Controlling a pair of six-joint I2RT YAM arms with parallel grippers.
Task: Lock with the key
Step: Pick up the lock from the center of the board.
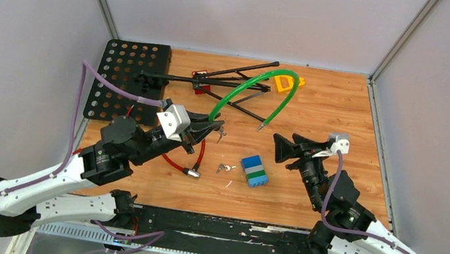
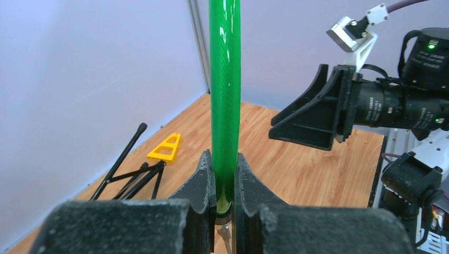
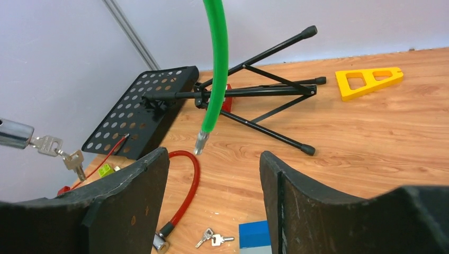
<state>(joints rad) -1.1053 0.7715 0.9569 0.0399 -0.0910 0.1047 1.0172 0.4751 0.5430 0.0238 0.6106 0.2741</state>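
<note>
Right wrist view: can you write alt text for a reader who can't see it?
The right gripper, open and empty, faces a green cable lock curving down from above to a metal tip. Around it on the wooden table lie a red cable lock, loose keys, a folded black music stand and a yellow wedge.

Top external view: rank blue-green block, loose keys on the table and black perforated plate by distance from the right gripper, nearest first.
1. Blue-green block, just left of the right gripper.
2. Loose keys, farther left.
3. Black perforated plate, far-left corner.
</note>
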